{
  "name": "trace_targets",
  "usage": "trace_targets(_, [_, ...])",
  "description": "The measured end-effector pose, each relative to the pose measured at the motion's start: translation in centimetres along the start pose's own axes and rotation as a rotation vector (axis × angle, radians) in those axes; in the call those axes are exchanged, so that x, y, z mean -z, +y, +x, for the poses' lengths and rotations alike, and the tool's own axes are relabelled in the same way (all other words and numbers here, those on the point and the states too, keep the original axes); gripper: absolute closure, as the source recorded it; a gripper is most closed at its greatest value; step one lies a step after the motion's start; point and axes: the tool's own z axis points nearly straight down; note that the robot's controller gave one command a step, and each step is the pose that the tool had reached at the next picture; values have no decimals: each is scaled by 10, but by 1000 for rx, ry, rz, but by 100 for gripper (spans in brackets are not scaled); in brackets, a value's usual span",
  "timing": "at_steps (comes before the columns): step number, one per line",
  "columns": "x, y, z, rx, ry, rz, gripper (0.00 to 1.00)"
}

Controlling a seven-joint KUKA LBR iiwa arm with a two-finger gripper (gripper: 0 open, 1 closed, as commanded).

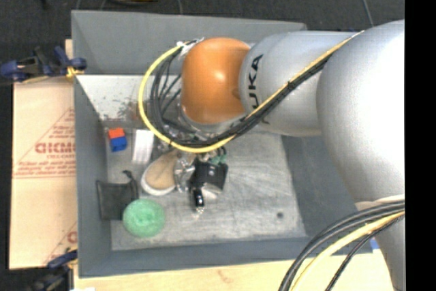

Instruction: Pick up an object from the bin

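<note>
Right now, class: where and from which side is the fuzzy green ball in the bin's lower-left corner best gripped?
Across its middle, probably straight down from above: the fuzzy green ball is round, so any axis serves. The black flat piece crowds its upper left and the grey bin wall stands close, so sideways approaches look blocked.

Arm (293,92) covers bin (88,167) centre and back. Tan disc (158,177) half under gripper (197,200). White item (143,145) partly behind cables (160,102). Small green bit (219,159) unidentifiable.
</note>
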Motion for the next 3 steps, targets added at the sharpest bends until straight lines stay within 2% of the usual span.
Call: trace_targets(3, [38, 0, 0, -2, -1, 0, 100])
